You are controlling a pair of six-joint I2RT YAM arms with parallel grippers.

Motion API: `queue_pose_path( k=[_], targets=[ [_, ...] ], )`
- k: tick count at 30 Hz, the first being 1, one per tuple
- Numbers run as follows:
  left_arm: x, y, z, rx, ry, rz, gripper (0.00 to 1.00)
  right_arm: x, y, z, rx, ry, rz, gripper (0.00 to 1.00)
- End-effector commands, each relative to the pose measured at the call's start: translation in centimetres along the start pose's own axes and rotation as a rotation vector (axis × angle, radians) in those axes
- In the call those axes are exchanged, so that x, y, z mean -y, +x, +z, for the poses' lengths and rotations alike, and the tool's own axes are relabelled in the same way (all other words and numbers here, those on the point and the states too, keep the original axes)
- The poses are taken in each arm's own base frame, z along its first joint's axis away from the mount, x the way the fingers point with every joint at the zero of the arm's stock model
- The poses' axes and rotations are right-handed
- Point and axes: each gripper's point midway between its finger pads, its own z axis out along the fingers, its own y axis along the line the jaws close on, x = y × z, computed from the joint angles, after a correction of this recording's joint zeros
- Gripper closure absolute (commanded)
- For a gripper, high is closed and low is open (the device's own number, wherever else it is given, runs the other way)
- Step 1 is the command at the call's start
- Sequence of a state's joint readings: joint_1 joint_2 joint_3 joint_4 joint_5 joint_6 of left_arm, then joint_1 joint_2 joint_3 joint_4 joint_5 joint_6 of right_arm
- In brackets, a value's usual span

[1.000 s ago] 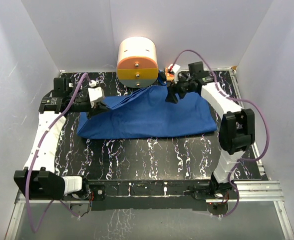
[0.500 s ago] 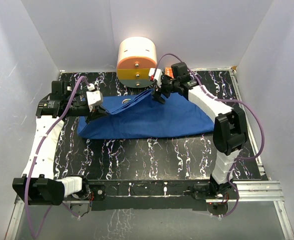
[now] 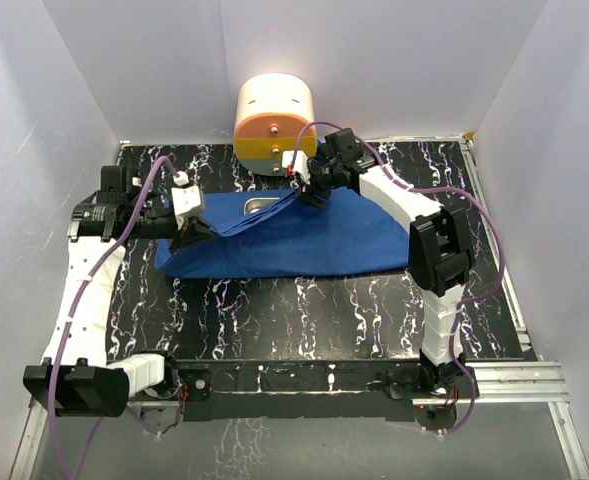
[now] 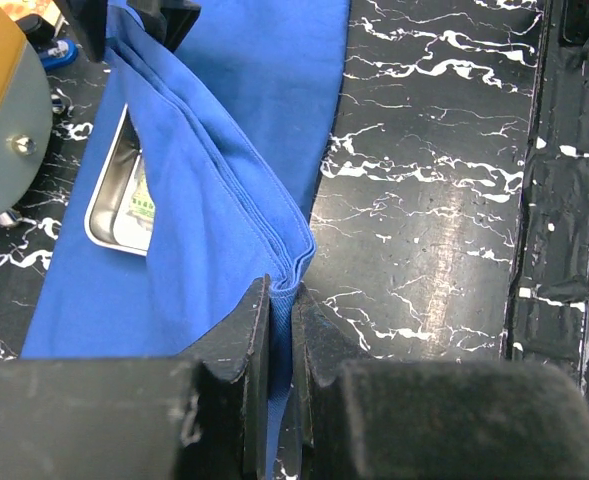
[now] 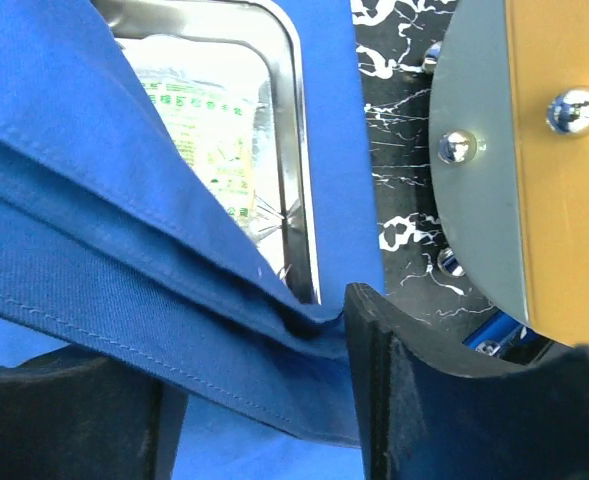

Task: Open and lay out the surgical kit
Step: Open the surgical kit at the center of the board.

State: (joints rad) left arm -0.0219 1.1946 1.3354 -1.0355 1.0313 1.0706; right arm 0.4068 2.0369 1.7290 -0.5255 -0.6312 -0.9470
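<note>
Top external view. Student: where does the kit lie, and what holds it?

Instructor: The blue cloth wrap [image 3: 314, 240] lies across the far half of the tabletop [image 3: 374, 300], just in front of the round drawer container [image 3: 276, 125]. The left fingers [image 4: 236, 345] are clamped on a folded edge at the wrap's left end. The right fingers [image 5: 399, 385] are closing on the same flap close to the container. The flap stands raised as a taut ridge between the two arms.

Student: What is done so far?

Instructor: One flap is lifted off the bundle, and a corner of the steel tray [image 3: 262, 206] shows beneath it. The right wrist view shows a clear packet [image 5: 209, 130] with green print lying in that tray.

Student: And what is left?

Instructor: Most of the task, judging from these views. The greater part of the tray is under cloth. The wrap is bunched, not spread flat. Nothing but the packet shows in the tray, and nothing is set out on the cloth. The raised flap has to be carried clear of the tray and put down. Any other folds then have to be opened, and the contents arranged.
</note>
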Motion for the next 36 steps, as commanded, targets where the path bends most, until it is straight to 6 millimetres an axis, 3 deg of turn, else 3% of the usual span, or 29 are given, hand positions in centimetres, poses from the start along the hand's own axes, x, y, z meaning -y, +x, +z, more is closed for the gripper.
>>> queue_pose_path(
  k=[1, 8, 13, 18, 24, 32, 36],
  targets=[
    [1.3, -2.3, -0.9, 0.057, -0.01, 0.027, 1.0, -0.4, -1.2, -1.1, 0.01, -0.016, -0.076, 0.51],
    [0.2, -1.3, -1.2, 0.008, -0.082, -0.003, 1.0, -2.2, -1.8, -3.8, -0.026, -0.03, -0.076, 0.89],
    [-0.3, -0.5, -1.8, -0.047, -0.132, -0.011, 1.0, -3.4, -2.2, -6.7, -0.079, -0.001, -0.039, 0.99],
    [-0.3, 0.3, -2.4, -0.107, -0.153, -0.014, 1.0, -7.4, -3.3, -9.7, -0.12, -0.05, 0.041, 1.0],
    [0.7, 1.0, -3.2, -0.164, -0.162, -0.017, 1.0, -14.6, -4.6, -11.6, -0.151, -0.15, 0.137, 1.0],
    [4.4, 4.5, -4.9, -0.352, -0.088, -0.081, 1.0, -24.7, -6.4, -13.9, -0.136, -0.393, 0.209, 0.93],
    [6.8, 5.9, -5.7, -0.42, -0.043, -0.098, 1.0, -28.1, -7.6, -14.7, -0.114, -0.474, 0.234, 0.91]
  ],
)
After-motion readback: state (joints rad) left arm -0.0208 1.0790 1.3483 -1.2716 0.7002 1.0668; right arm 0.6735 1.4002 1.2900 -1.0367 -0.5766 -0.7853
